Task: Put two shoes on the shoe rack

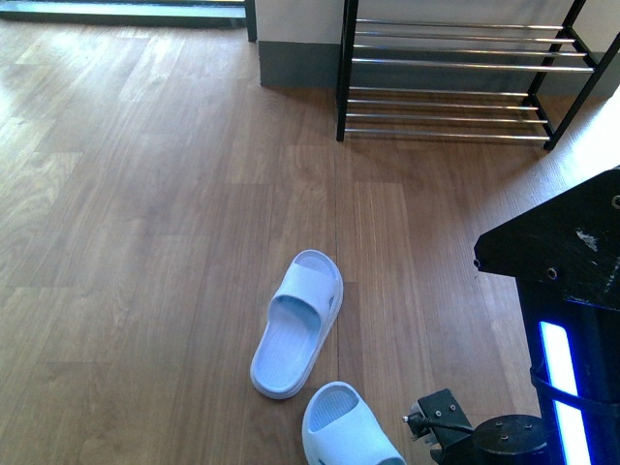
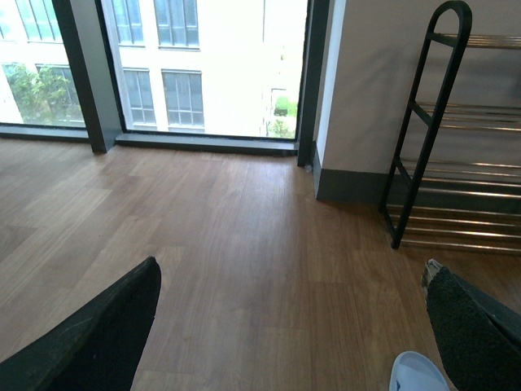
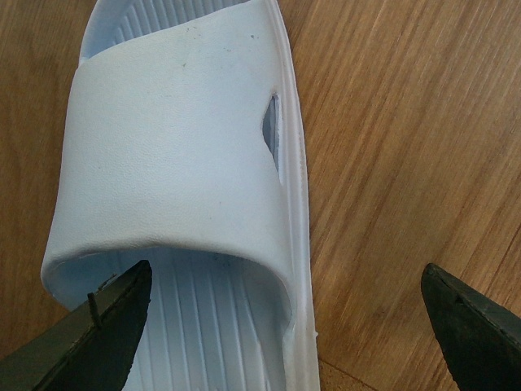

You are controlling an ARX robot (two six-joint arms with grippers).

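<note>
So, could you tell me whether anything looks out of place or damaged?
Nothing looks damaged. The far slide lies angled on the floor, staggered from the near slide, which is partly out of view; neither is on the shoe rack.

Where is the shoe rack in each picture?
Front view: the shoe rack stands at the top right, against the wall.
Left wrist view: the shoe rack stands against the pale wall, beyond the open left pincer.
Right wrist view: not in it; only a pale blue slide and floor under the open right pincer.
Shared landmark: the grey skirting board beside the rack, in the front and left wrist views.
</note>
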